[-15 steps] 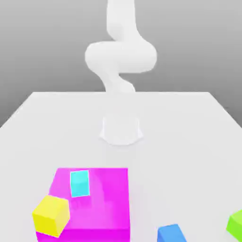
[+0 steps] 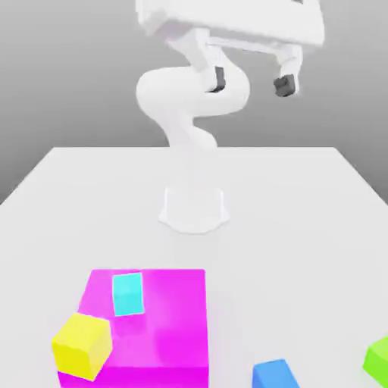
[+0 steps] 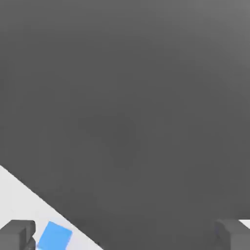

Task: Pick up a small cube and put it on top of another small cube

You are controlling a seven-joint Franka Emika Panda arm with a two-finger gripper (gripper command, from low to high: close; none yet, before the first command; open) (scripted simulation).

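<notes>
The small blue cube (image 2: 273, 375) lies on the white table at the front edge, toward the exterior view's right; it also shows in the hand view (image 3: 54, 236) beside one dark fingertip (image 3: 17, 233). The small yellow cube (image 2: 82, 345) sits at the front left corner of the big magenta block (image 2: 167, 326). My gripper (image 2: 251, 81) hangs high above the table's front edge, open, with nothing between its dark fingers, far from both cubes.
A cyan cube (image 2: 128, 294) rests on top of the magenta block. A green cube (image 2: 377, 359) sits at the front right edge. The arm's white base (image 2: 194, 208) stands mid-table. Grey floor surrounds the table (image 2: 303, 227).
The hand with its open fingers has come down into the top of the exterior view; half a second ago it was out of the picture. The cubes have not moved.
</notes>
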